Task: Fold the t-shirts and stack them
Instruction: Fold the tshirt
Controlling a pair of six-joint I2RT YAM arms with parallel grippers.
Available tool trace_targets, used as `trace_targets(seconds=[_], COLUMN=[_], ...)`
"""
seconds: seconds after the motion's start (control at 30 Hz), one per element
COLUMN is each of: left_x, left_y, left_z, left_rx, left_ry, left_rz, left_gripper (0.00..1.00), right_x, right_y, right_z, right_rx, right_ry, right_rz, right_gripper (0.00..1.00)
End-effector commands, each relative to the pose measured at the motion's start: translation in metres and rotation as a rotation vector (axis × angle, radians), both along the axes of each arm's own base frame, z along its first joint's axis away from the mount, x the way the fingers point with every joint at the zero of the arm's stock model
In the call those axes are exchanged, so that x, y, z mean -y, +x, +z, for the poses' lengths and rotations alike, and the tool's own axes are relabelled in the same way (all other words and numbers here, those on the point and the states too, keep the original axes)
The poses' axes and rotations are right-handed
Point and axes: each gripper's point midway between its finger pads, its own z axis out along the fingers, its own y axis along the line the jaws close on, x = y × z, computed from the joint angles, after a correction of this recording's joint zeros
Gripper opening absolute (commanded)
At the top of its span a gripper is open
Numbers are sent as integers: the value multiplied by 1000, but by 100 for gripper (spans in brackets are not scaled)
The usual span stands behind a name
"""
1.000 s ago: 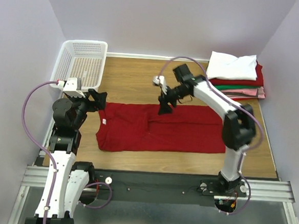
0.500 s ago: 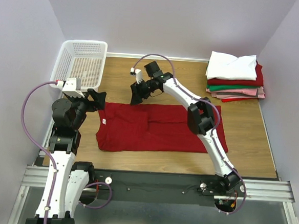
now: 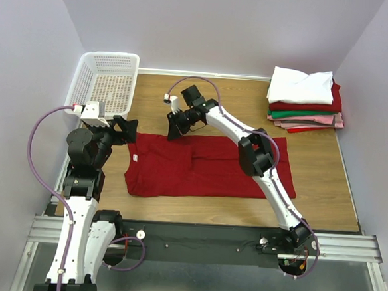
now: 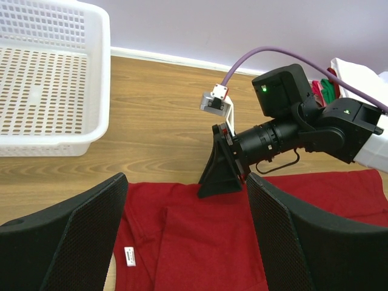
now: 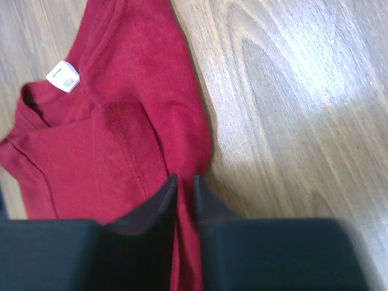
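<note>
basket: white mesh, sat at the far left corner of the table, beyond the red shirt's collar end
left gripper: hung just off the red shirt's left edge, jaws spread wide, nothing between them; in the left wrist view both dark fingers framed the collar end from either side
red shirt: lay flat across the middle of the table, partly folded lengthwise, collar end to the left; small white tag showed near the neck
right gripper: was down on the far edge of the red shirt, toward its left half; in the right wrist view the fingers were nearly together with a thin ridge of red cloth pinched up between them
right arm: stretched from the near right over the red shirt
shirt stack: sat at the far right corner, well apart from the red shirt; white folded one on top, then dark red, green, pink under it
</note>
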Motion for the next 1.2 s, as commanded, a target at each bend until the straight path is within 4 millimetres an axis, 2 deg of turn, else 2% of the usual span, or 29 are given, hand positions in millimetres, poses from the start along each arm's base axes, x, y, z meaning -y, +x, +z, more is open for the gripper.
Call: trace_targets(seconds=[0.0, 0.03, 0.1, 0.17, 0.23, 0.27, 0.37, 0.47, 0.5, 0.53, 0.57, 0.6, 0.63, 0.67, 0.7, 0.77, 0.83, 0.87, 0.97, 1.0, 1.03, 1.07, 1.1, 1.13, 1.17], left_x=[1, 1, 1, 1, 2, 1, 3, 3, 3, 3, 4, 4, 5, 5, 5, 6, 9, 10, 14, 16, 18, 20, 26, 29, 32], left_y=[-3, -3, -3, -3, -3, -3, -3, -1, -1, 0, 1, 2, 2, 3, 4, 5, 6, 6, 7, 8, 8, 8, 7, 9, 9], left_z=[11, 10, 11, 11, 10, 11, 9, 8, 7, 5, 3, 3, 2, 1, -1, -3, -4, -5, -7, -9, -10, -11, -13, -20, -25], left_rx=[39, 39, 41, 41, 39, 42, 35, 33, 29, 23, 16, 13, 10, 8, 0, -4, -4, -4, -7, -9, -11, -11, -15, -32, -48], left_ry=[15, 14, 16, 14, 14, 14, 13, 13, 13, 14, 12, 11, 11, 12, 11, 7, 1, -3, -9, -13, -17, -22, -32, -60, -71], left_rz=[-16, -16, -16, -16, -17, -16, -24, -25, -27, -30, -31, -36, -37, -39, -39, -51, -61, -72, -90, -103, -114, -130, -160, -171, -186], left_gripper=[87, 87, 87, 87, 87, 87, 87, 87, 87, 87, 87, 87, 87, 87, 87, 87, 87, 87, 87, 87, 87, 87, 92, 95, 98], right_x=[-1, 0, 6, 13, 30, 35, 73, 91, 109, 114, 122, 138, 141, 147, 152, 157, 167, 174, 178, 179, 177, 177, 176, 182, 186], right_y=[-7, -4, 7, 22, 58, 68, 131, 170, 189, 206, 217, 233, 243, 249, 253, 254, 256, 253, 236, 217, 201, 184, 155, 134, 118], right_z=[-11, -6, -3, 3, 10, 15, 27, 36, 36, 43, 45, 47, 58, 58, 56, 62, 73, 90, 117, 129, 142, 146, 123, 165, 169], right_rx=[-32, -18, 4, 25, 74, 66, 154, 204, 246, 279, 307, 347, 384, 406, 421, 435, 457, 467, 533, 570, 588, 594, 536, 621, 629], right_ry=[-12, -9, -20, -29, -48, -35, -52, -38, -73, -53, -57, -74, -52, -57, -69, -67, -72, -64, -84, -101, -93, -92, -101, -75, -71], right_rz=[5, -3, -35, -85, -203, -238, -452, -612, -716, -792, -852, -940, -973, -991, -1002, -987, -975, -964, -857, -739, -656, -582, -482, -423, -380], right_gripper=[16, 8, 0, 0, 0, 0, 0, 0, 1, 0, 2, 5, 11, 19, 36, 53, 59, 64, 75, 82, 84, 89, 92, 96, 97])
